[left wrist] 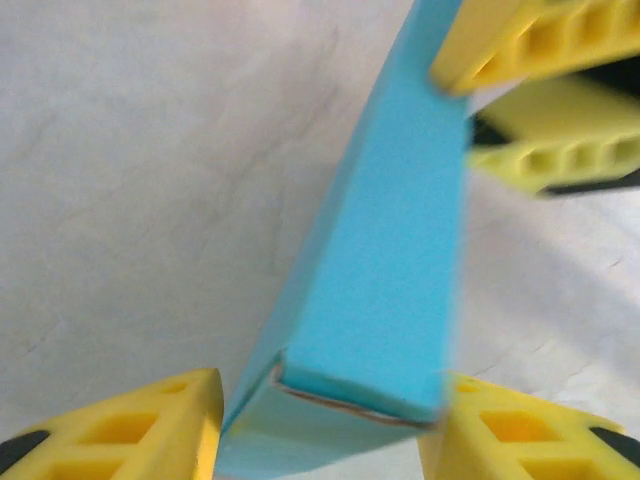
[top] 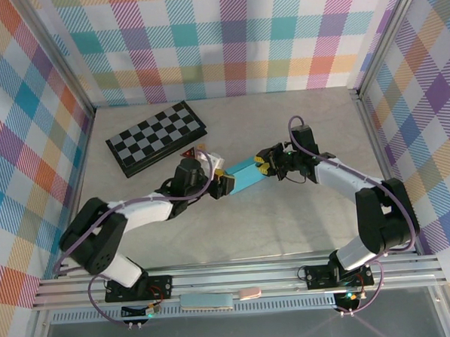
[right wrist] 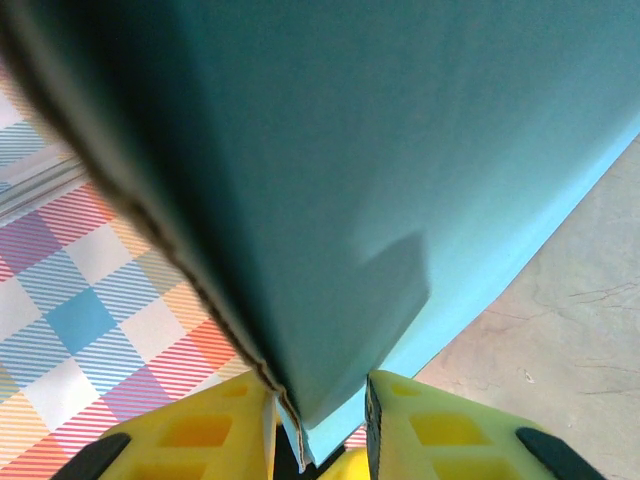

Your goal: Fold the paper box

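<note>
right wrist: right gripper pinches the paper box end, so hold firm while left gripper, grip unclear, straddles it.

Matt turquoise card of the paper box, over a faintly veined matt desk; fingers of ribbed yellow plastic.

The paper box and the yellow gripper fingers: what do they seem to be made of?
Paper box: thin card, matte turquoise; its cut edge shows a brownish core and the folds are crisp. Gripper fingers: probably matte yellow plastic, moulded or printed, with open cells; hard or rubbery cannot be told.
</note>
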Controlling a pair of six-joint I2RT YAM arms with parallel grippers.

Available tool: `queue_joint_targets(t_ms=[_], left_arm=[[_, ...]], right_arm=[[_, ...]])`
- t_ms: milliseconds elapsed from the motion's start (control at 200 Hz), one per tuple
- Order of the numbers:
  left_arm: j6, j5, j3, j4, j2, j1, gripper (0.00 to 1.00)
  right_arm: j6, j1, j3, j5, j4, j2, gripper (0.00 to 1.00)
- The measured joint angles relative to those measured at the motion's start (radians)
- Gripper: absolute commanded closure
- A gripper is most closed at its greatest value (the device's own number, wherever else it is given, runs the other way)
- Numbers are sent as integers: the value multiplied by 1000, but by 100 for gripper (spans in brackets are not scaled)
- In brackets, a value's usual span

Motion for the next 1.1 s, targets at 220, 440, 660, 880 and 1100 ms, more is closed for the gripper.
queue_joint_targets(t_ms=[220, 440, 660, 880, 1100], left_arm=[[-235, -146, 17, -235, -224, -32, 43], [-719, -227, 235, -498, -200, -19, 53], [-1027, -157, 274, -557, -89, -17, 58], [-1130, -101, 274, -571, -50, -16, 63], [-1144, -80, 272, -568, -34, -16, 69]], right_arm=[[-8, 0, -8, 0, 0, -7, 72], [-23, 0, -11, 0, -2, -11, 72], [-23, 0, -11, 0, -2, -11, 72], [-23, 0, -11, 0, -2, -11, 72], [-23, 0, -11, 0, -2, -10, 73]])
